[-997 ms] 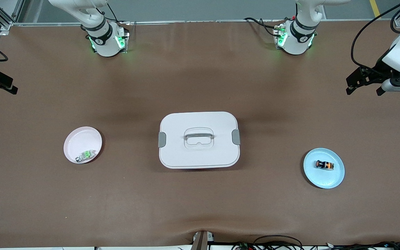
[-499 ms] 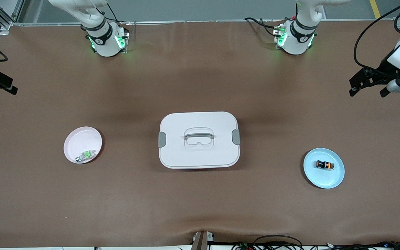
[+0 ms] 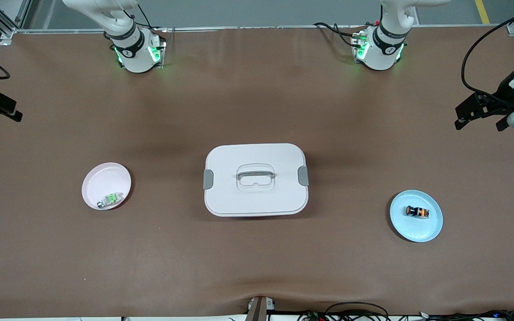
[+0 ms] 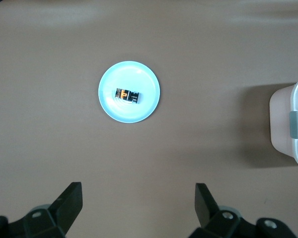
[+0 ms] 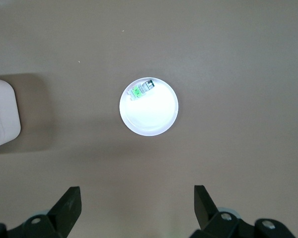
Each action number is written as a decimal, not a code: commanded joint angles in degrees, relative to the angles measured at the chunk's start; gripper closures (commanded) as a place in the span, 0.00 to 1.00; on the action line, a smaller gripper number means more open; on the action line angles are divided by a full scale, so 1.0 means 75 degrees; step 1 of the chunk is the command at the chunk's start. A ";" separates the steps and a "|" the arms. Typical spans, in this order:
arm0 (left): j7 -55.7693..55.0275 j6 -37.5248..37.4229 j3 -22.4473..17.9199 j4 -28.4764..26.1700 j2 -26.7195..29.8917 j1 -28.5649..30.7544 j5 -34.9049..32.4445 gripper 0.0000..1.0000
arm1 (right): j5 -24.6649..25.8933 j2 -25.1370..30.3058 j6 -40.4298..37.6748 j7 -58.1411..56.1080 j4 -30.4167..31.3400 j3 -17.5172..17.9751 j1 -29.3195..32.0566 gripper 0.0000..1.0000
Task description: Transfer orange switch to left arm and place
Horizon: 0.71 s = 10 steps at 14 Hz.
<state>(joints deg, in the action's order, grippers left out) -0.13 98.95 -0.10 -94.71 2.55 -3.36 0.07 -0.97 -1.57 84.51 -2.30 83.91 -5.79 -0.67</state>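
Approach step: the orange switch [image 3: 416, 211] lies untouched on the blue plate [image 3: 431, 229], at 3 o'clock from the box [image 3: 255, 196]. The left claw [image 3: 482, 117], released, must be lowered onto it; the right claw [image 5: 134, 210], released, waits.

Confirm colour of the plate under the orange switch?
Light blue plate; orange switch lies on it. Clearest in the front view.
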 commanded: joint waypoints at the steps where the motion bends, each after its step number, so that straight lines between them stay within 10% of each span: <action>1: 0.0017 -0.0408 -0.0021 0.0675 -0.0258 -0.0021 0.0142 0.00 | -0.0094 0.0175 0.0087 0.0025 0.0191 0.0022 0.0055 0.00; 10: -0.0029 -0.0865 -0.0021 0.0687 -0.0328 -0.0067 0.0073 0.00 | -0.0094 0.0175 0.0099 0.0025 0.0191 0.0022 0.0055 0.00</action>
<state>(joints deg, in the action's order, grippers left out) -0.16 94.16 -0.08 -91.45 0.74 -3.48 0.07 -0.97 -1.57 84.65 -2.30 83.91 -5.79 -0.67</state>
